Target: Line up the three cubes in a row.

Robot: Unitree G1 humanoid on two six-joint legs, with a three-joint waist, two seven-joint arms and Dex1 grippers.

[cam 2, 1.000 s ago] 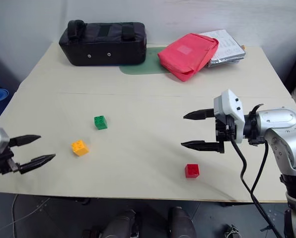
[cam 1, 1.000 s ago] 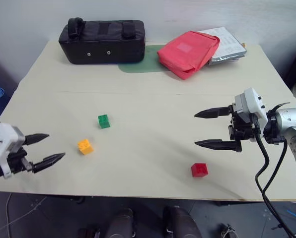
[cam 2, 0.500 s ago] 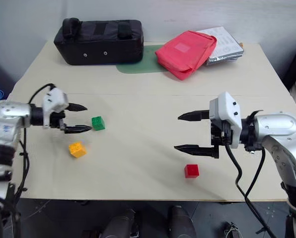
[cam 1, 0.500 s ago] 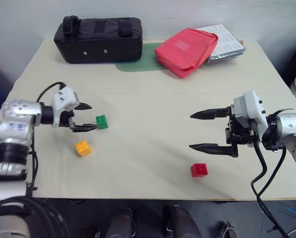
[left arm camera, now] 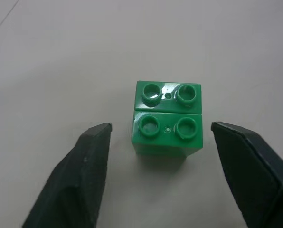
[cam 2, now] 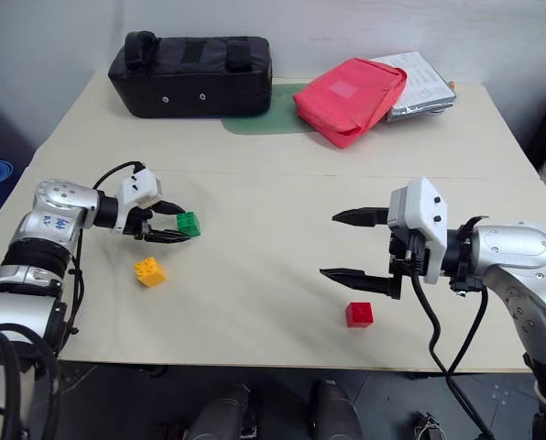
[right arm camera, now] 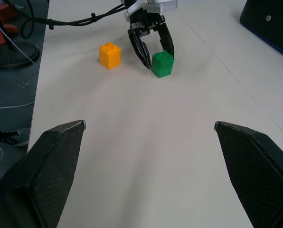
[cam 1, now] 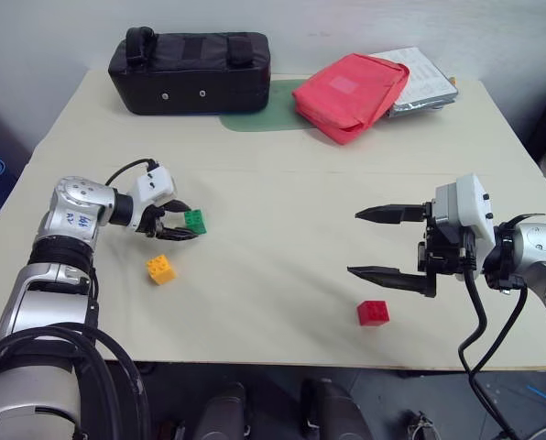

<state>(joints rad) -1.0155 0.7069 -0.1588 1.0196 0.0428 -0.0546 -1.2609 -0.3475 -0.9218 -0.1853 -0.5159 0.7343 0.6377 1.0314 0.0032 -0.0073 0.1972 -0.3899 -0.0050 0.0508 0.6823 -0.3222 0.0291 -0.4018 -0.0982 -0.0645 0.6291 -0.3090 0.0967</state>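
So the left gripper [cam 2: 170, 223] is sitting right at the green brick [cam 2: 189, 224], fingers either side of it with a visible gap on both sides in the left wrist view, so it's spread around the brick and not pinching it yet. The brick sits on the table [cam 2: 273, 183] toward the left edge, the orange-yellow brick [cam 2: 149, 271] nearer the front edge just beside it, and the red brick [cam 2: 359, 313] well apart near the front edge on the right. The right gripper [cam 2: 348, 245] hovers wide open and empty above the red one. Risk as I see it: if one finger touches first, the tiny brick could skid or twist out. Compared to a second ago, the left arm has swung in from the table's front-left corner to the green brick, and its fingers look narrower.
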